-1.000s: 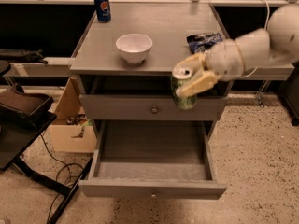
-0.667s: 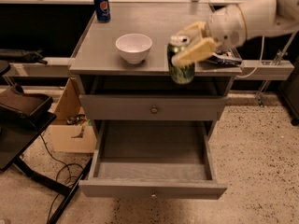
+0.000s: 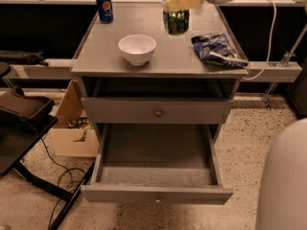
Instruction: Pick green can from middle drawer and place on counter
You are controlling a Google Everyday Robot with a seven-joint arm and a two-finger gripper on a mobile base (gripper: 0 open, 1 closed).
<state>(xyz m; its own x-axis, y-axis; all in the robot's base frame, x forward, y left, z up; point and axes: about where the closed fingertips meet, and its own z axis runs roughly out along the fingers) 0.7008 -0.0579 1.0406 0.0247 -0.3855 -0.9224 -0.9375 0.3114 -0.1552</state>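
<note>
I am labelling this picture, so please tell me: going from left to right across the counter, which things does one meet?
Blue Pepsi can → white bowl → green can, gripped at its top by the claw → crumpled blue snack bag.

Looks like a robot lab or office bay: speckled terrazzo floor (image 3: 249,143), loose cables (image 3: 57,176) at 7 o'clock, cardboard box (image 3: 72,133) at 9 o'clock, grey drawer cabinet (image 3: 158,111) centre. Pincer (image 3: 175,4) at 12 o'clock, clamped on green can (image 3: 176,20).
</note>
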